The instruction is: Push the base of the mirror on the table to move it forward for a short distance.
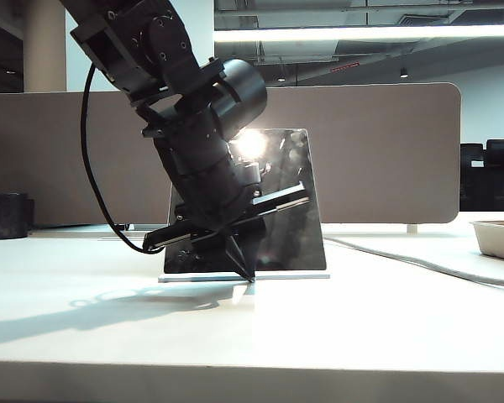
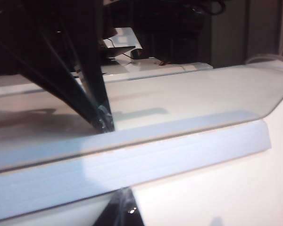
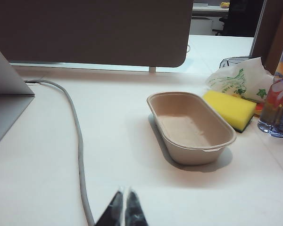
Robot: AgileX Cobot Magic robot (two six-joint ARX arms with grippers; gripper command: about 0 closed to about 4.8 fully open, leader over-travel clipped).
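The mirror point(image 1: 281, 201), a dark panel with a bright glare, stands upright on its thin white base point(image 1: 294, 274) in the middle of the table point(image 1: 361, 327). My left gripper point(image 1: 248, 277) is shut, angled down in front of the mirror, and its tip meets the front edge of the base. In the left wrist view the shut tip point(image 2: 125, 207) rests against the white base point(image 2: 179, 157) below the mirror point(image 2: 188, 99), which reflects the fingers. My right gripper point(image 3: 124, 195) is shut on nothing over bare table and is out of the exterior view.
A grey cable point(image 3: 79, 141) runs across the table beside my right gripper. A beige oval bowl point(image 3: 191, 127), a yellow sponge point(image 3: 228, 109), a plastic bag point(image 3: 238, 77) and a bottle point(image 3: 278, 108) sit further right. A beige partition board point(image 1: 386, 151) stands behind the mirror.
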